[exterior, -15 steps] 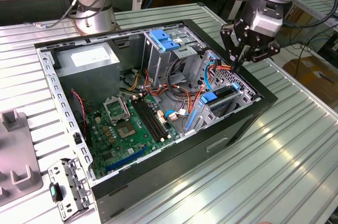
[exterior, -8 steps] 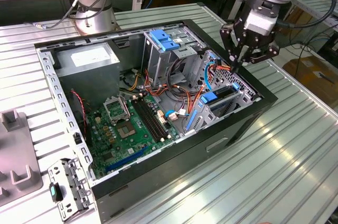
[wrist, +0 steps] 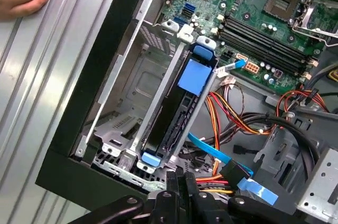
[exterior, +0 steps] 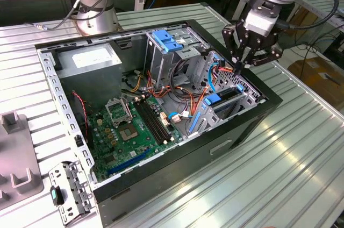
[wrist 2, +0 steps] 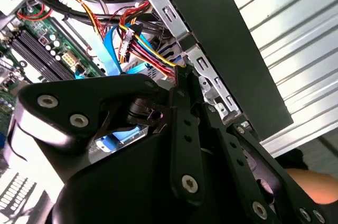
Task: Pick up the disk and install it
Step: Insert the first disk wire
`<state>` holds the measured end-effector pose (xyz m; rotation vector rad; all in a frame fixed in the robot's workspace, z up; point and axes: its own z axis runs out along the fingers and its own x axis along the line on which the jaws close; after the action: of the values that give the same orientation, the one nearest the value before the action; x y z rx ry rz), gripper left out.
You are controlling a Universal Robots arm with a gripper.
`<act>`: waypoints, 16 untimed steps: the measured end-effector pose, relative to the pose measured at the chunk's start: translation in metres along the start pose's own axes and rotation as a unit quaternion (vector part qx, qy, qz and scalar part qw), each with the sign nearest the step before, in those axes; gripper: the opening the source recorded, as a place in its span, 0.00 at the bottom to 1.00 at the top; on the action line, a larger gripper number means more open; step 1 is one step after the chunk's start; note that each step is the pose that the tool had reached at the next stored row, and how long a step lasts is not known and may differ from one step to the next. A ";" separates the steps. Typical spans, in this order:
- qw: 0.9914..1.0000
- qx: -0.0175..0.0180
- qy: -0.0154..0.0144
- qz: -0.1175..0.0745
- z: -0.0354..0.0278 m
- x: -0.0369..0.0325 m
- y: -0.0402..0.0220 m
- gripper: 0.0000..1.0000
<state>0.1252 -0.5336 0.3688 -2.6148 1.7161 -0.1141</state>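
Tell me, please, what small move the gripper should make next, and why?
Probably ease the gripper straight down a little, to bring the held cable plug to the disk's socket. The disk already stands on edge in the drive cage, and the shut fingertips hang over its near end, holding the cable plug.

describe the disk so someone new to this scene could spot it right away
Start at the open computer case on the ribbed metal table, then go to its drive bay at the exterior view's right, below the gripper. The disk stands on edge there: a black slab with bright blue rail tabs, unlike the loose thin blue cables beside it.
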 end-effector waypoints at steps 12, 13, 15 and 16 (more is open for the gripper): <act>0.997 -0.004 0.004 0.076 0.0012 -0.0028 0.0057 0.16; 0.996 -0.005 0.005 0.090 0.0015 -0.0028 0.0056 0.16; 0.993 -0.007 0.006 0.120 0.0025 -0.0029 0.0057 0.16; 0.992 -0.007 0.007 0.127 0.0028 -0.0029 0.0057 0.16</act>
<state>0.1190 -0.5334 0.3656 -2.3820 2.0422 -0.1164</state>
